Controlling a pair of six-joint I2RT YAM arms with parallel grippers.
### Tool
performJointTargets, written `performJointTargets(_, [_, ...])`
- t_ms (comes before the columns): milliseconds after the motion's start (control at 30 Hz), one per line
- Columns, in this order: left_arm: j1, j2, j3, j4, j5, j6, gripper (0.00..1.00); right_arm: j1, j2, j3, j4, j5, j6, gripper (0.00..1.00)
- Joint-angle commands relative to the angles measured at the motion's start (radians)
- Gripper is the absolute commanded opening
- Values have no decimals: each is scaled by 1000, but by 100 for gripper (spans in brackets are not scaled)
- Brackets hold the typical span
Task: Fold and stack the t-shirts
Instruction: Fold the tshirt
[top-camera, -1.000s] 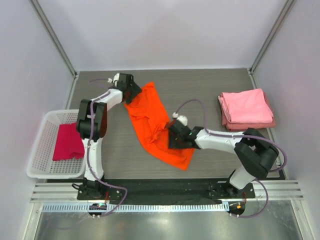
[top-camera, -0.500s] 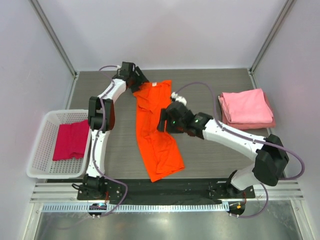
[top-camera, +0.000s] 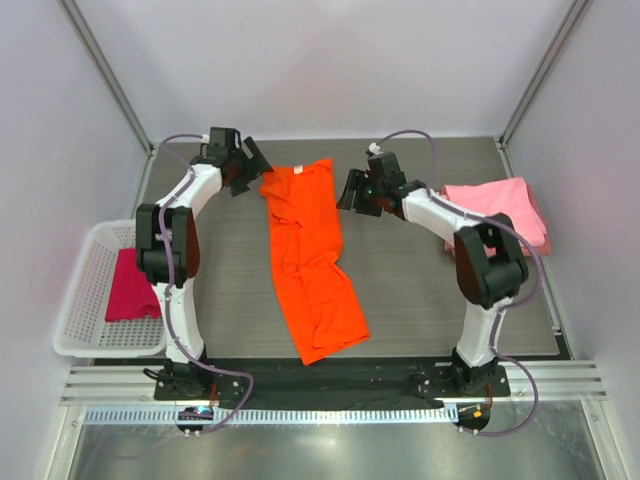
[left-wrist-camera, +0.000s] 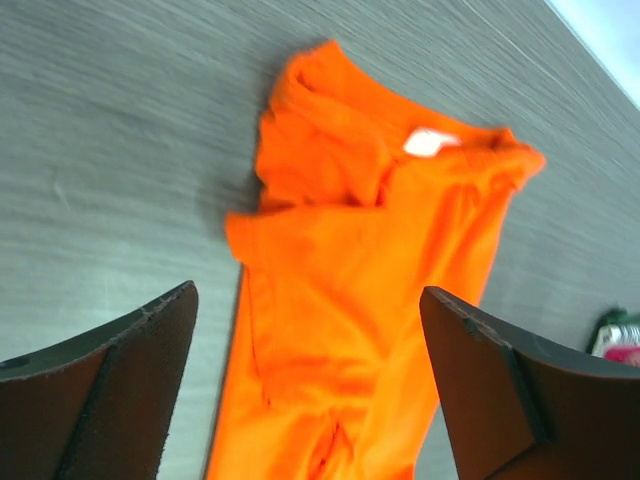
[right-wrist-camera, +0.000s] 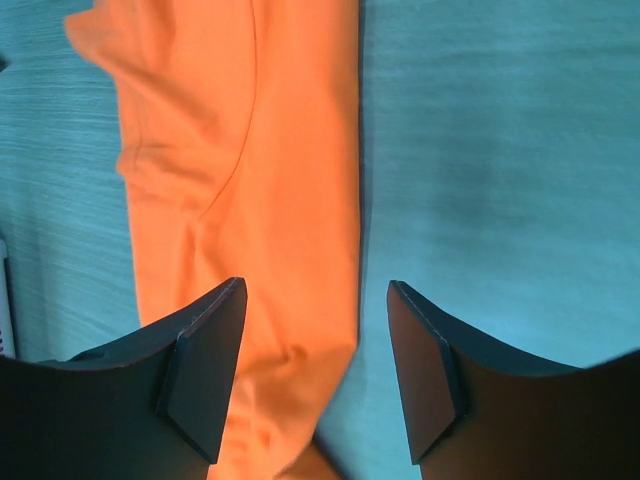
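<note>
We see the orange t-shirt (top-camera: 310, 255) lying lengthwise in the middle of the grey table (top-camera: 420, 290). Its collar end points to 12 o'clock and its hem trails toward 6 o'clock, skewed a little to 5. The cloth is spread out but rumpled, with creases down the body. A small white tag (left-wrist-camera: 428, 142) shows at the neck in the left wrist view.

The left gripper (top-camera: 245, 168) sits at 10 o'clock from the shirt, just beside the near sleeve. Its fingers (left-wrist-camera: 110, 390) are spread wide and nothing is caught between them, with only shirt and tabletop showing in the gap. The right gripper (top-camera: 352, 192) is at 2 o'clock from the shirt, just off the other shoulder. Its fingers (right-wrist-camera: 200, 370) are likewise parted and empty. Through them the right wrist camera looks down on the shirt's long straight edge, where it meets bare table.

A folded pile of pink t-shirts (top-camera: 495, 205) rests at 2 o'clock on the table (partly hidden by the right arm, so we cannot count the pile). At 8 o'clock, against the table's left edge, stands a white lattice basket (top-camera: 85, 300). A magenta t-shirt (top-camera: 128, 285) lies inside it, half masked by the left arm.
</note>
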Motion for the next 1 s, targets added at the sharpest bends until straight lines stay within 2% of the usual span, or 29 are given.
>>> performJointTargets(0, [-11, -105, -78, 17, 40, 30, 90, -33, 108, 142, 92, -142, -48, 64])
performJointTargets(167, [-22, -199, -302, 114, 94, 4, 81, -68, 303, 252, 127, -222, -41, 61])
performJointTargets(267, [-23, -225, -379, 152, 135, -7, 73, -82, 392, 305, 164, -274, -16, 60])
performJointTargets(433, [-42, -205, -429, 189, 143, -9, 68, -96, 507, 372, 248, -366, 56, 56])
performJointTargets(533, [-45, -148, -416, 209, 153, -19, 62, -98, 573, 433, 265, -383, 76, 48])
performJointTargets(633, [-48, -93, -359, 226, 164, -33, 56, -108, 639, 513, 264, -391, 102, 35])
performJointTargets(667, [-47, -52, -338, 229, 167, -36, 52, -113, 656, 535, 262, -389, 122, 18])
performJointTargets(733, [-48, 5, -246, 231, 166, -42, 33, -137, 690, 584, 262, -359, 140, 3])
performJointTargets(767, [-47, 71, -204, 229, 163, -47, 23, -150, 696, 593, 271, -348, 153, 1])
performJointTargets(833, [-48, 137, -62, 200, 172, -58, 18, -185, 707, 604, 299, -330, 189, 1])
performJointTargets(867, [-48, 212, -14, 189, 180, -64, 17, -196, 711, 611, 316, -317, 199, 1])
performJointTargets(967, [-48, 296, 149, 165, 204, -85, 17, -231, 772, 696, 307, -326, 220, 1])
